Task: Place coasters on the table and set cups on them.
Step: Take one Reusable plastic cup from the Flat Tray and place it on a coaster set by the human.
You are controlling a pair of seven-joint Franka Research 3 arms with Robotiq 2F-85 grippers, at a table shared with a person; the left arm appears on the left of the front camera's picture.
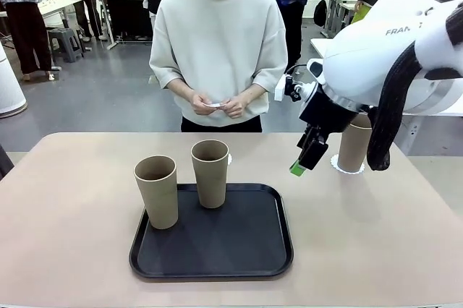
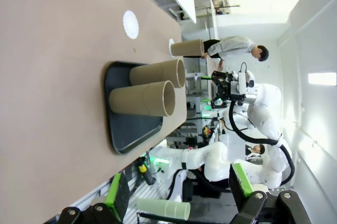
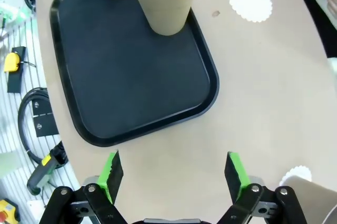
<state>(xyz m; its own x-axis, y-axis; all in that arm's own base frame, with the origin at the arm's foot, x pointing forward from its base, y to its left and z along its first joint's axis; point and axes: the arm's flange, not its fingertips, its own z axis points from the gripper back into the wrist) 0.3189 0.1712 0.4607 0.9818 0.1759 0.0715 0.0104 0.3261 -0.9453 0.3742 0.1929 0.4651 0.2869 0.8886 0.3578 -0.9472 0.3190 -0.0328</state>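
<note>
Two tan cups stand upright on the black tray. A third cup stands on a white coaster at the table's right, partly behind my right arm. My right gripper hangs open above the table between tray and third cup. From the right wrist, the right gripper is empty, with a bare coaster beyond the tray and the third cup at the corner. My left gripper is open, off the table's side.
A person stands at the far side, holding a small white coaster in both hands. Bare tabletop lies left of the tray and along the front edge. Other people and tables are farther back.
</note>
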